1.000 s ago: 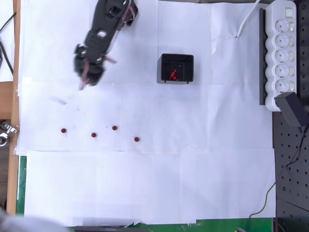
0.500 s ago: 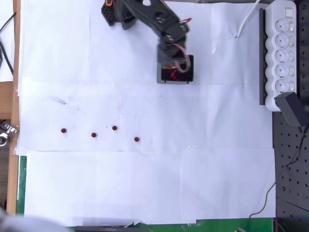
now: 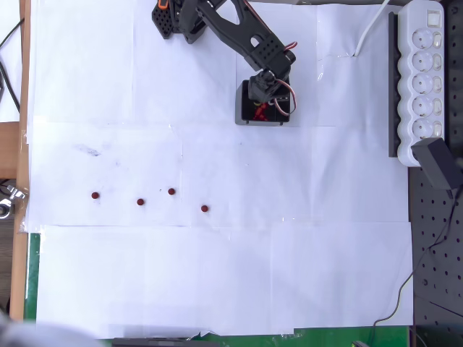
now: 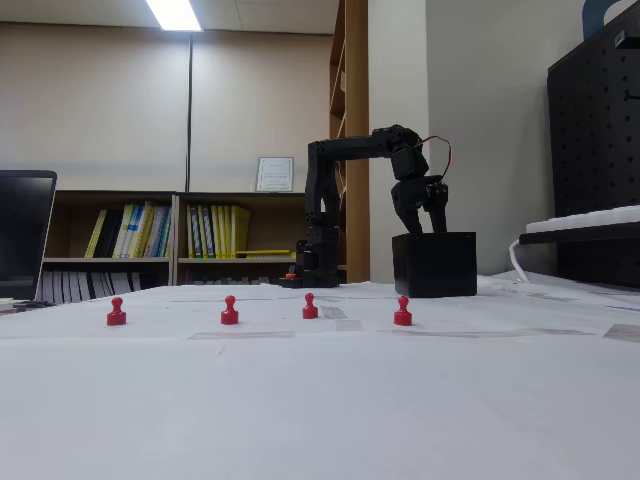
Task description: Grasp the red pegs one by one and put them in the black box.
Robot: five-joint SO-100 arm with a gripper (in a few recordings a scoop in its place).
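The black arm reaches from the top of the overhead view, elbow bent, its gripper (image 4: 421,221) pointing straight down with fingers spread over the black box (image 3: 246,110) at upper centre, while four upright red pegs (image 4: 230,311) stand in a left-to-right row on the white paper (image 3: 217,275) below.

Black arm's gripper (image 4: 421,219) poised fingers apart just above black box (image 4: 434,264), four red pegs (image 4: 229,311) in a row on white table (image 4: 330,400)
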